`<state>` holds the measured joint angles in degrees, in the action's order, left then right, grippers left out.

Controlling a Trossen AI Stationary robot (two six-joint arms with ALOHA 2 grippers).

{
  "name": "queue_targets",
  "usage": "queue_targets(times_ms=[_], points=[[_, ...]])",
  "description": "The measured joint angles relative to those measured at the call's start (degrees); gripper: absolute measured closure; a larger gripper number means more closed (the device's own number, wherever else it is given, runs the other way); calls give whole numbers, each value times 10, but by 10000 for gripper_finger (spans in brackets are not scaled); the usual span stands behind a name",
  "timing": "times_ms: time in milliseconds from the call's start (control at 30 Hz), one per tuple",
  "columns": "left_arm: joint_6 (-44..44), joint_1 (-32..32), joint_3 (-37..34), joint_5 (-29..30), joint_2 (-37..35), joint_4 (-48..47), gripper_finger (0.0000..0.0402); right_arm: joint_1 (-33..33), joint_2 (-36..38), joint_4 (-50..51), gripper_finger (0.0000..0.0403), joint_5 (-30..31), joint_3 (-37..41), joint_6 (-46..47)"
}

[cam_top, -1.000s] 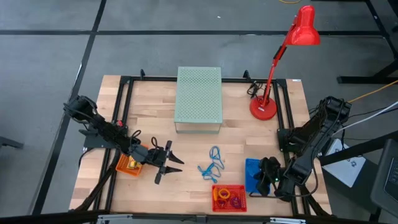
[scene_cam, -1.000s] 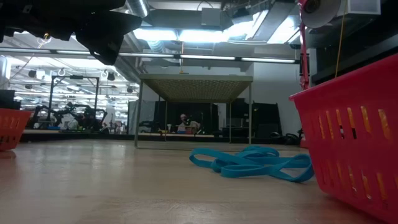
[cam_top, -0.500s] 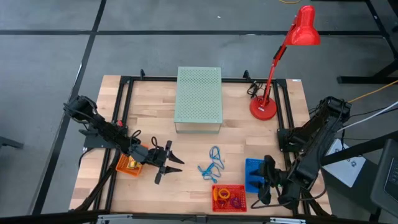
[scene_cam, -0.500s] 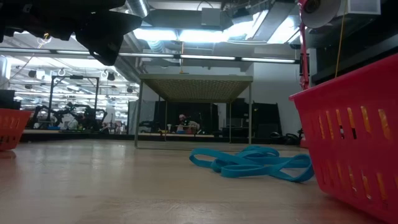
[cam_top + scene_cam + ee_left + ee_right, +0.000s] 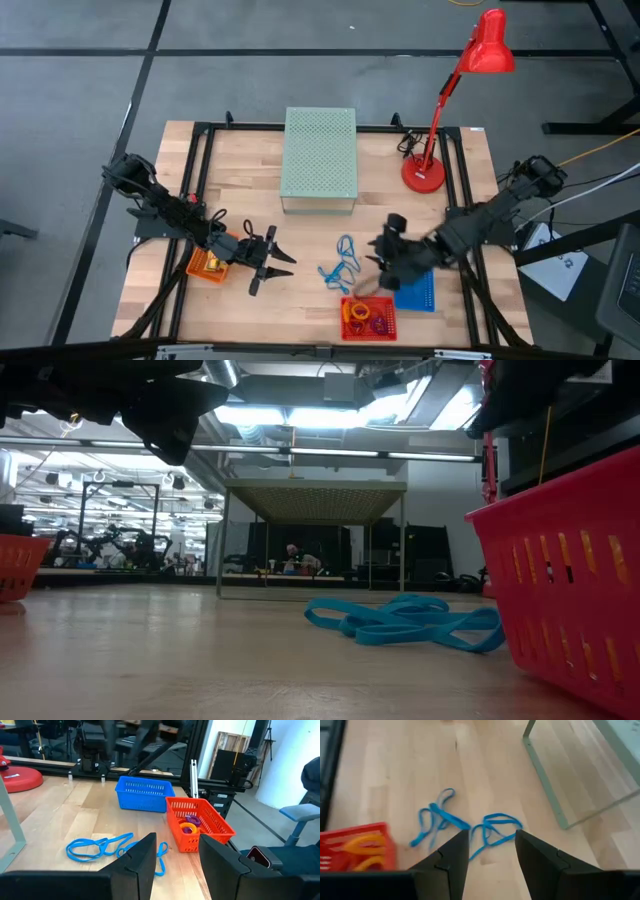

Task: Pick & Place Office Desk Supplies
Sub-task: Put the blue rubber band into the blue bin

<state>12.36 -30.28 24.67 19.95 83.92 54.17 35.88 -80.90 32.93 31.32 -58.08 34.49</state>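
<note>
The tangle of thin blue loops (image 5: 340, 262) lies flat on the wooden table, also in the low view (image 5: 410, 620). My right gripper (image 5: 380, 258) hovers open just to its right, fingers pointing at the loops (image 5: 465, 827). My left gripper (image 5: 274, 272) stands open left of the loops (image 5: 110, 847), touching nothing. Orange, purple and red rings lie in the red basket (image 5: 367, 318) at the near edge. Yellow pieces sit in the orange basket (image 5: 205, 265) beneath the left arm.
A blue basket (image 5: 415, 292) stands right of the red one, under my right arm. The pale green perforated box (image 5: 320, 160) stands on thin legs at the far middle. A red desk lamp (image 5: 424, 172) is at the far right. Black frame rails run along the table's edges.
My right gripper has opened over the blue basket, then swung toward the table's left and a little toward the far edge. It now stands beside the blue loops. The loops and the baskets have stayed in place.
</note>
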Motion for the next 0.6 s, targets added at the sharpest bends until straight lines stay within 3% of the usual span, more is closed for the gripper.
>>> queue_targets(times_ms=[200,433,600], points=[[0,0,0,0,0,0,258,-84,-6,-89,239,-108,57,-95],[0,0,0,3,0,-1,258,-145,-42,-190,239,-157,126,-150],[-1,0,0,11,0,-1,258,-166,-76,-236,238,-192,135,-187]])
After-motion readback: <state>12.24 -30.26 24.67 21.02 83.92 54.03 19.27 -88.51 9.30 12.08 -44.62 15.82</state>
